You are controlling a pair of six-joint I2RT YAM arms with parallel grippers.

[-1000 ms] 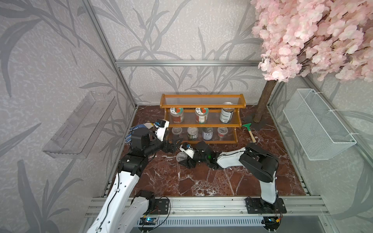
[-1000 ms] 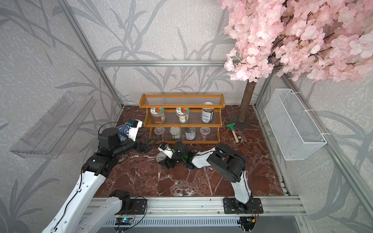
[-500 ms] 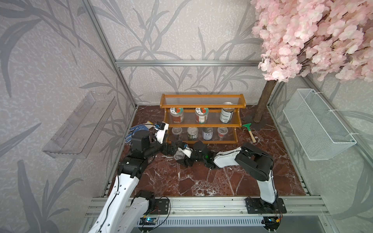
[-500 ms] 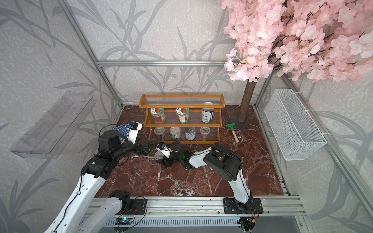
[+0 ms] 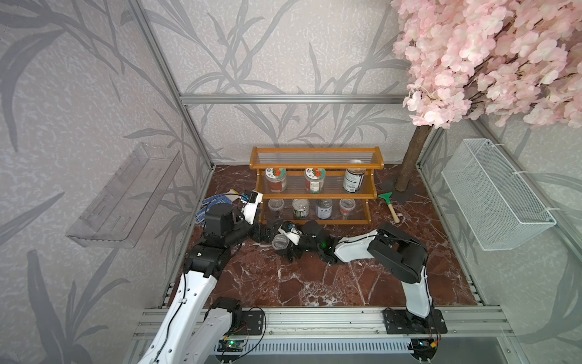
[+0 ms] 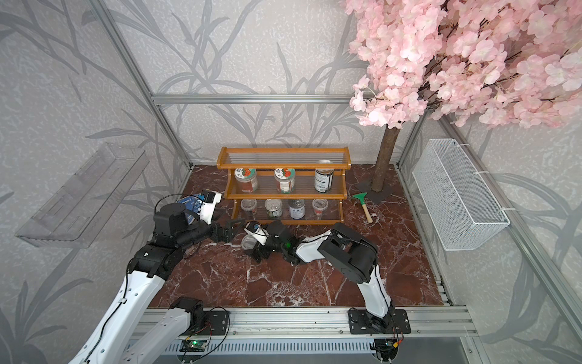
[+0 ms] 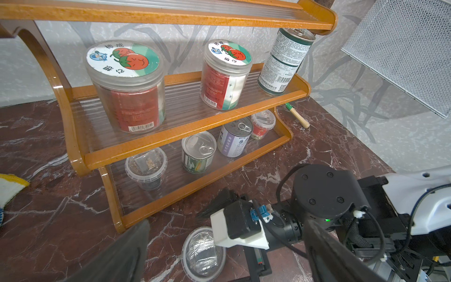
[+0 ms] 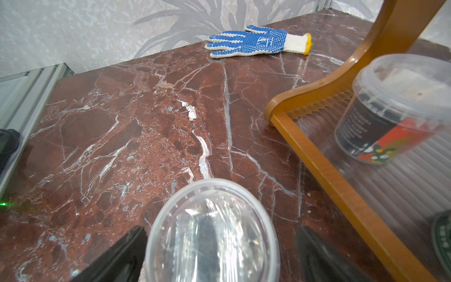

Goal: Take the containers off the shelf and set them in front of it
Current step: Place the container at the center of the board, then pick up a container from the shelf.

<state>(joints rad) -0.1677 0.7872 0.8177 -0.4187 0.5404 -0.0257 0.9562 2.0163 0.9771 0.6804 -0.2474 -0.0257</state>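
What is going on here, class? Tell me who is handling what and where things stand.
A two-armed robot is clearing a wooden shelf. The right gripper is open around a clear cup standing on the marble in front of it. The left gripper hangs open nearby, holding nothing. Seven containers are on the shelf: three on the middle tier, four on the bottom.

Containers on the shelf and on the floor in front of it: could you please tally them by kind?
Jars with tomato lids: 2
Tall tin: 1
Short tins: 2
Clear cups: 3, two on the shelf, one on the floor
Total: 8
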